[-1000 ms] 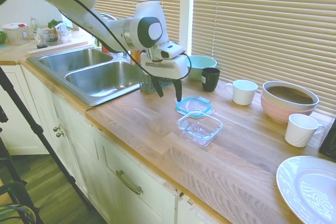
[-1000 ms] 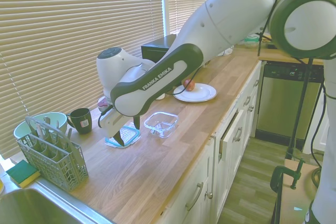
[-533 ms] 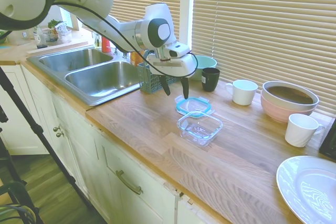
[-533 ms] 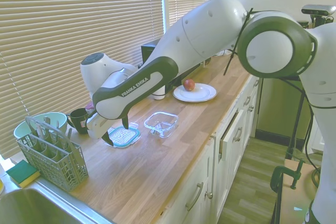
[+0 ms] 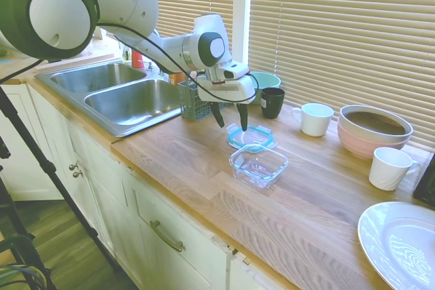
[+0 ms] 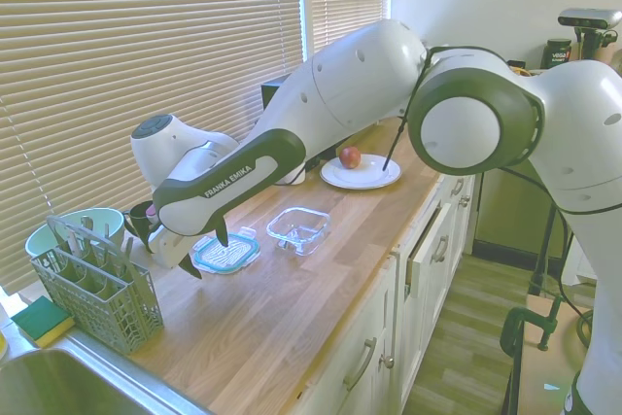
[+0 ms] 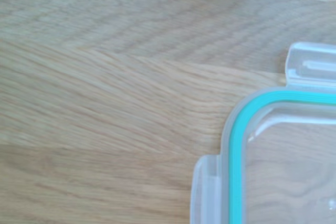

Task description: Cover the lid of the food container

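Three mugs [image 5: 316, 119], three bowls [image 5: 374, 129].

Lid [image 7: 283, 161] cropped (wrist view).

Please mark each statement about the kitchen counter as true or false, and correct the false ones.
1. The lid lies flat on the counter. True.
2. The lid is already on the container. False: the container is open, and the lid lies beside it.
3. The gripper holds the lid. False: its jaws are open and hold nothing, just above the lid's edge.
4. An apple sits on a white plate. True.
5. The black mug stands in the sink. False: it stands on the counter near the blinds.
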`<state>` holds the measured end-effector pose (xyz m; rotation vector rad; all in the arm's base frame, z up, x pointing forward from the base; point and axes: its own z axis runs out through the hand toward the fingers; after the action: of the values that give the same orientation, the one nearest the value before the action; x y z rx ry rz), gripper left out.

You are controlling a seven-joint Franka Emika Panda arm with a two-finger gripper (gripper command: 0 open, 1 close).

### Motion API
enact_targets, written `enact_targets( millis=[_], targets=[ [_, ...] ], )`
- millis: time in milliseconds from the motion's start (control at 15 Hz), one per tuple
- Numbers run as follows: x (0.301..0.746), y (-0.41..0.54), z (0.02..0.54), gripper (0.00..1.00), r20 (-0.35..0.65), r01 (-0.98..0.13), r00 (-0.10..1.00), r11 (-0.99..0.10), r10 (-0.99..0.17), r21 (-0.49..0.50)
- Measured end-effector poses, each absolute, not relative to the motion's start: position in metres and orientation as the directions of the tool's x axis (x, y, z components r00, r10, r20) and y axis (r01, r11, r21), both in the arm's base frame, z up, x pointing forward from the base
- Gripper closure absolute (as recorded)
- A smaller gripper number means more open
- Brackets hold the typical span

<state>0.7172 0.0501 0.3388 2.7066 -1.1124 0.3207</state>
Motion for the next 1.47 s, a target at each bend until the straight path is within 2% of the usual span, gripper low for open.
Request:
enact_targets(
  millis=[533,600,1467],
  targets=[
    [0.724,0.027,0.327,0.00,0.284,-0.731,0.675,-0.670,-0.681,0.130],
    [0.725,0.030,0.327,1.00,0.282,-0.729,0.677,-0.671,-0.679,0.135],
    [0.734,0.039,0.321,1.00,0.294,-0.720,0.687,-0.676,-0.665,0.154]
  ],
)
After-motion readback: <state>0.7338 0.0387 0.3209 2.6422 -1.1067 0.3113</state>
